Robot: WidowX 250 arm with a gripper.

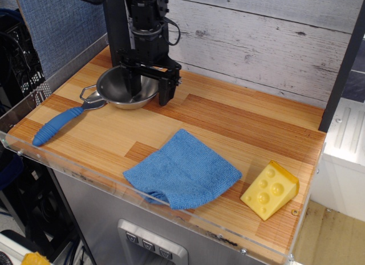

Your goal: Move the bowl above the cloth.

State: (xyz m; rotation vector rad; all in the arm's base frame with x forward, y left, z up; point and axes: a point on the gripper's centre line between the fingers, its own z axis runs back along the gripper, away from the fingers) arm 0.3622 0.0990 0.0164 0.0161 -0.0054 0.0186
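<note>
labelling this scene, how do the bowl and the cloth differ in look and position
The bowl is shiny, rigid round steel; the cloth is soft blue knit, squarish and rumpled. The bowl sits at the back left with the gripper straddling its right rim; the cloth lies near the front edge, untouched. Both rest on the wooden table.
</note>
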